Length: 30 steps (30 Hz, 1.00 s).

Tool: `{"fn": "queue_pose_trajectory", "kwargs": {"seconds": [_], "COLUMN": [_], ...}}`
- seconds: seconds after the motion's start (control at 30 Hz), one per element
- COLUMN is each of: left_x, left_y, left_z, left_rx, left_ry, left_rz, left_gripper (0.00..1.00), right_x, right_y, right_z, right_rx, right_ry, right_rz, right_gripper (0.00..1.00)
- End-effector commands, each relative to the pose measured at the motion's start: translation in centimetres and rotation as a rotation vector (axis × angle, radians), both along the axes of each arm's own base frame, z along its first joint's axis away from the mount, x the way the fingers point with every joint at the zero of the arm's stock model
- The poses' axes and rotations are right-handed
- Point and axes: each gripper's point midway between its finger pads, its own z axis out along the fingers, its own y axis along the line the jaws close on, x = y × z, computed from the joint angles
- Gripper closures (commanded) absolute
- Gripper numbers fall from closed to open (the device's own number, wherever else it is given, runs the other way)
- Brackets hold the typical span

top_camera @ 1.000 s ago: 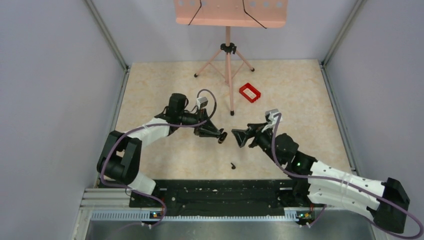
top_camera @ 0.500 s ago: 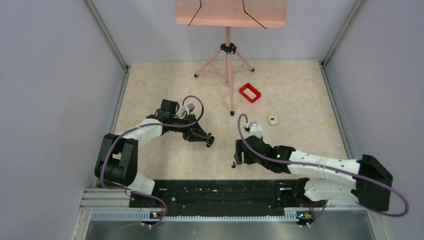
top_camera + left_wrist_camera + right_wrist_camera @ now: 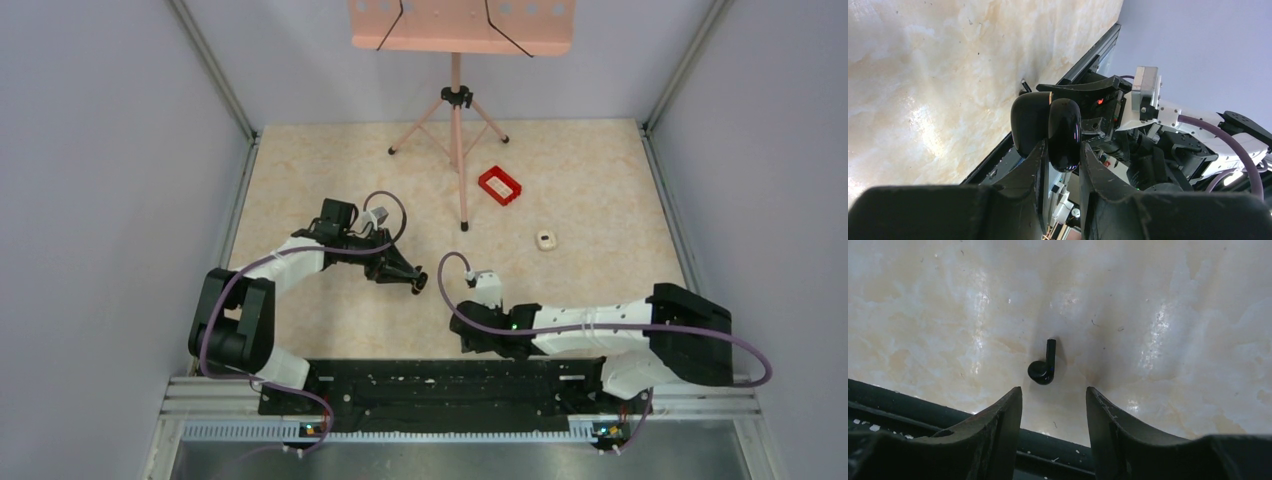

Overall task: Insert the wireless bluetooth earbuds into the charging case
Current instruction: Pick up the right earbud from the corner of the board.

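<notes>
Pale bench (image 3: 1173, 315) carries one earbud (image 3: 1043, 370), unseated, just ahead of the released right hand (image 3: 1054, 392); left hand (image 3: 1063, 150) grasps the charging case (image 3: 1064, 125).

Glossy black charging case (image 3: 1064, 127), black earbud (image 3: 1044, 367), beige marbled table (image 3: 600, 190), red tray (image 3: 500, 185).

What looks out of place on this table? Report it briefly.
One black earbud lies loose on the table, close to the black rail at the near edge, framed by the open right pincer. The charging case is up in the left pincer. A small pale object sits alone farther back, too small to identify.
</notes>
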Motion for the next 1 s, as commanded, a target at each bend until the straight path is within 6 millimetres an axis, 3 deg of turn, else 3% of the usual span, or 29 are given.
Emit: {"fn": "queue_pose_trajectory", "kwargs": {"seconds": [0.0,0.3,0.6,0.73,0.97], "left_x": [0.2,0.2,0.2,-0.6,-2.3], "left_y": [-0.2,-0.2,-0.2,-0.9,-2.4], "left_z": [1.2,1.5,1.4,1.9,3.2], "left_rx": [-0.021,-0.03,-0.03,-0.041,-0.025], "left_ry": [-0.068,-0.075,-0.082,-0.107,-0.222], "left_rz": [-0.016,-0.02,-0.028,-0.096,-0.266], "left_gripper": [1.0,1.0,1.0,1.0,1.0], "right_x": [0.9,1.7,1.7,2.0,1.4], "right_y": [2.3,2.4,2.4,2.4,0.3], "right_z": [0.9,0.4,1.4,3.3,9.8], "right_rx": [0.02,-0.048,-0.044,-0.025,0.109], "right_ry": [-0.041,-0.065,-0.069,-0.107,-0.154], "right_rz": [-0.015,-0.025,-0.025,0.024,0.186], "right_gripper": [0.52,0.64,0.99,1.0,1.0]}}
